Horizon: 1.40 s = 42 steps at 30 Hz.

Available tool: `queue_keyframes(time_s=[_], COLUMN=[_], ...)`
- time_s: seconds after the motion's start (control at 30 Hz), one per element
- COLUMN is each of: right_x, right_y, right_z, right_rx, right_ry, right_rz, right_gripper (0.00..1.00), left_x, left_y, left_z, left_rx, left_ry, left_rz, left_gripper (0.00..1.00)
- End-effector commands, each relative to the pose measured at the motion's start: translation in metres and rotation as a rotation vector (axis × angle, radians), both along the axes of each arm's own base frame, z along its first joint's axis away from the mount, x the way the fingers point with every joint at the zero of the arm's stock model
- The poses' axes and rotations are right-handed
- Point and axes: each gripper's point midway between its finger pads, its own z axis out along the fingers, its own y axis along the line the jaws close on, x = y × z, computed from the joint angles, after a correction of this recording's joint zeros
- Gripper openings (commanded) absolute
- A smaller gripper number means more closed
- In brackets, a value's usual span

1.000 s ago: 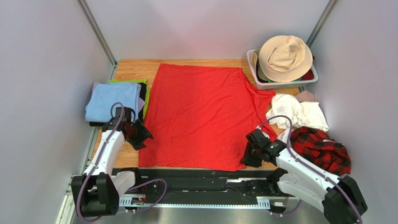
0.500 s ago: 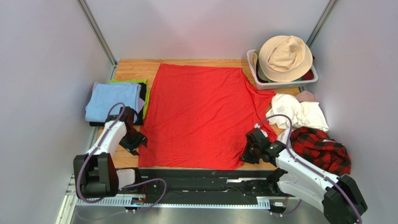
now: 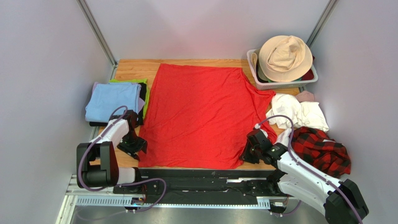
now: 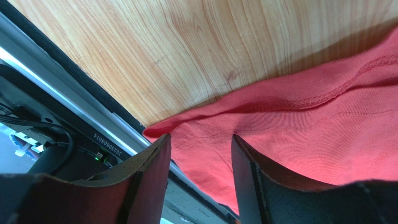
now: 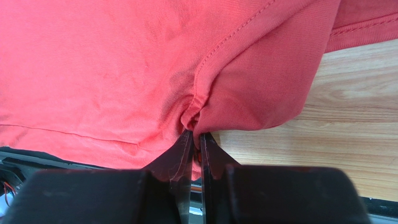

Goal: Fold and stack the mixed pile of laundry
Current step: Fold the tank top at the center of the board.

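The large red T-shirt (image 3: 201,112) lies spread flat over the middle of the wooden table. My left gripper (image 3: 132,144) is at its near left corner; in the left wrist view the left gripper (image 4: 200,137) stands open, its fingers straddling the red hem (image 4: 289,140) by the table edge. My right gripper (image 3: 247,153) is at the near right corner. In the right wrist view the right gripper (image 5: 195,134) is shut on a pinched fold of the T-shirt (image 5: 140,70). White cloths (image 3: 299,114), a plaid shirt (image 3: 322,149) and a small pink piece (image 3: 306,95) lie at the right.
A folded stack topped by a light blue cloth (image 3: 112,102) sits at the left edge. A white slatted basket (image 3: 280,84) with a beige hat (image 3: 285,56) stands at the back right. A black rail (image 4: 70,116) runs along the table's near edge.
The left gripper has swung down and nearer the table's near edge, to the shirt's near left corner. The right gripper has shut on the shirt's near right corner.
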Motion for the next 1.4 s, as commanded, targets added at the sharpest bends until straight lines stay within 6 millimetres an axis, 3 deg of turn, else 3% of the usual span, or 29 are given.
queue_keyframes(time_s=[0.0,0.1,0.13,0.17,0.23,0.33,0.47,0.6,0.67,0.8,0.87,1.1,1.37], right_x=[0.004,0.006,0.006,0.006,0.005,0.004,0.004,0.005,0.004,0.003,0.001,0.003,0.015], right_y=[0.000,0.000,0.000,0.000,-0.001,-0.003,-0.003,-0.002,-0.003,-0.004,-0.005,-0.005,0.001], right_z=[0.002,0.004,0.005,0.004,0.004,0.002,0.002,0.001,0.002,0.001,0.000,0.009,0.050], right_rx=[-0.001,-0.003,-0.002,-0.002,-0.004,-0.014,-0.011,-0.010,-0.014,-0.016,-0.016,-0.010,-0.001], right_ry=[-0.035,-0.038,-0.038,-0.037,-0.035,-0.031,-0.029,-0.030,-0.031,-0.029,-0.025,-0.036,-0.096], right_rz=[0.005,-0.003,-0.003,-0.004,-0.006,-0.009,-0.011,-0.012,-0.009,-0.012,-0.011,-0.019,0.016], right_gripper=[0.13,0.13,0.13,0.13,0.13,0.14,0.14,0.14,0.14,0.14,0.14,0.13,0.08], left_x=[0.018,0.022,0.027,0.028,0.032,0.031,0.030,0.030,0.031,0.031,0.032,0.033,0.032], left_y=[0.008,0.010,0.009,0.007,0.000,-0.003,-0.002,-0.002,-0.001,0.006,0.006,0.002,0.001], left_z=[0.006,0.002,0.000,-0.004,-0.010,-0.013,-0.012,-0.013,-0.012,-0.016,-0.016,-0.014,0.012], left_rx=[0.059,0.066,0.060,0.050,0.021,0.024,0.031,0.036,0.039,0.075,0.074,0.049,0.050], left_ry=[-0.042,-0.029,-0.041,-0.030,-0.035,-0.008,-0.012,-0.010,-0.020,-0.041,-0.047,-0.055,-0.153], left_rz=[0.014,0.010,-0.001,-0.004,-0.015,-0.013,-0.015,-0.013,-0.011,-0.024,-0.026,-0.069,-0.082], left_gripper=[0.56,0.52,0.47,0.34,0.30,0.35,0.58,0.57,0.40,0.19,0.01,0.00,0.00])
